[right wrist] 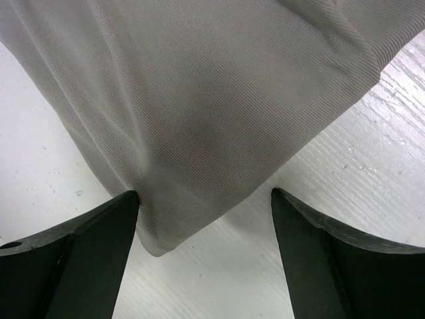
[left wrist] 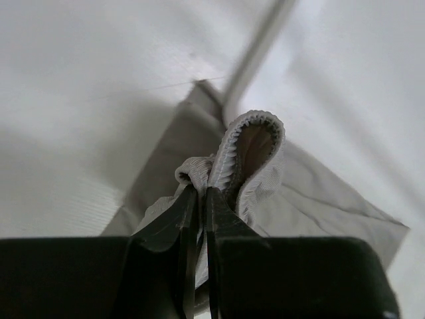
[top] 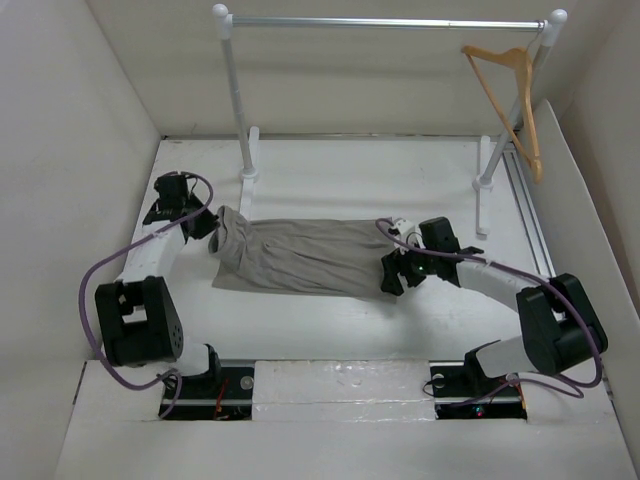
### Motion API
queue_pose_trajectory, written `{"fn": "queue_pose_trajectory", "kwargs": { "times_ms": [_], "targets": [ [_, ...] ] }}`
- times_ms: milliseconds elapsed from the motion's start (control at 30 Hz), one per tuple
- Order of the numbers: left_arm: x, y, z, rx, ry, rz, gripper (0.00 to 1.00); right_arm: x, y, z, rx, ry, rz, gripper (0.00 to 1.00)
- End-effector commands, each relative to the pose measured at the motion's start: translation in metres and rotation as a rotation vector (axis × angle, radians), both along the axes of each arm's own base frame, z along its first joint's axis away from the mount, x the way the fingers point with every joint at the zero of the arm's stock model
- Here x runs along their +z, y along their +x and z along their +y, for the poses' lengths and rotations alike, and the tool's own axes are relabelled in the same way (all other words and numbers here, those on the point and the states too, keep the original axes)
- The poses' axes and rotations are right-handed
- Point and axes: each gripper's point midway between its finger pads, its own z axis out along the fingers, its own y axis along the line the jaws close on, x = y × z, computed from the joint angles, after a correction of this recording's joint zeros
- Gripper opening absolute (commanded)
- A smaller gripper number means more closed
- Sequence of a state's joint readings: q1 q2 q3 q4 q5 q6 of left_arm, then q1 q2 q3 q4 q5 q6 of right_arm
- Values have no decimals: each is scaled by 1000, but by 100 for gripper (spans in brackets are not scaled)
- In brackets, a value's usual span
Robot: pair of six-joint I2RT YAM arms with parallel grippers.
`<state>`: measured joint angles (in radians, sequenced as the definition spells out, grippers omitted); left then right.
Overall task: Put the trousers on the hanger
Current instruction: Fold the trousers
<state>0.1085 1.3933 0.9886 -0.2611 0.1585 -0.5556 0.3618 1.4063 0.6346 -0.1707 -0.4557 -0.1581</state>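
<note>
Right tool (right wrist: pixel 204 193) wide, straddling trousers (top: pixel 300 255) hem corner; left tool (left wrist: pixel 199 191) pinched on their waistband end. Advise: close squarely on corner, both layers, before lifting toward hanger (top: pixel 500 108).

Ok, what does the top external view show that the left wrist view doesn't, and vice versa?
Only the top view: the light tan wooden triangular hanger at the right end of the silver metal rail, and the right hand at the cloth's right end. Only the left wrist: the left hand shut on a looped, gathered elastic edge. Both: the wrinkled grey-beige cloth trousers on the white table.
</note>
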Motion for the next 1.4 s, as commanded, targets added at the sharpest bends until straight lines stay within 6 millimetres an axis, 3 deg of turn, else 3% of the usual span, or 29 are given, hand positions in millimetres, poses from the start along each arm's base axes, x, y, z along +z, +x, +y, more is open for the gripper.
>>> {"fn": "queue_pose_trajectory", "kwargs": {
  "times_ms": [0, 33, 67, 100, 167, 200, 267, 367, 400, 467, 500, 533, 633, 700, 833, 1067, 1167, 1367],
  "targets": [
    [-19, 11, 20, 76, 45, 13, 0, -4, -13, -6, 4, -39, 34, 86],
    [-26, 5, 24, 102, 56, 54, 0, -3, -12, -8, -2, -48, 28, 86],
    [-34, 0, 43, 177, 134, 102, 10, 2, -11, -9, -4, -52, 15, 86],
    [-35, 2, 44, 178, 134, 104, 20, 3, -11, -9, -3, -53, 16, 86],
    [-41, -10, 56, 237, 184, 172, 49, 7, -10, -9, -2, -49, 9, 86],
    [-37, -9, 59, 249, 195, 171, 70, 10, -10, -9, -1, -46, 5, 86],
    [-30, -14, 59, 247, 201, 169, 78, 14, -9, -8, -1, -40, -2, 86],
    [0, -20, 58, 235, 230, 94, 73, 20, -9, -8, 1, -42, -16, 85],
    [18, -23, 47, 204, 248, 40, 65, 21, -9, -9, 3, -44, -15, 85],
    [24, -35, 35, 166, 290, 41, 47, 26, -7, -8, 5, -41, -29, 83],
    [22, -42, 15, 103, 297, 44, 38, 26, -6, -11, 0, -44, -27, 83],
    [13, -53, 4, 67, 299, 89, 36, 27, -5, -11, 1, -44, -29, 82],
    [-20, -81, -26, -18, 332, 220, 36, 31, -3, -10, 5, -43, -41, 78],
    [-35, -89, -30, -25, 349, 265, 41, 31, -4, -9, 10, -38, -39, 78],
    [-43, -79, -32, -10, 346, 268, 44, 31, -7, -9, 18, -33, -35, 78],
    [-40, -51, -37, -2, 347, 231, 45, 29, -16, -11, 7, -22, -33, 78],
    [-43, -50, -41, -20, 333, 226, 43, 28, -19, -9, 6, -17, -34, 78],
    [-74, -62, -35, -40, 376, 319, 38, 30, -18, -9, -9, -9, -44, 77]
  ]
}}
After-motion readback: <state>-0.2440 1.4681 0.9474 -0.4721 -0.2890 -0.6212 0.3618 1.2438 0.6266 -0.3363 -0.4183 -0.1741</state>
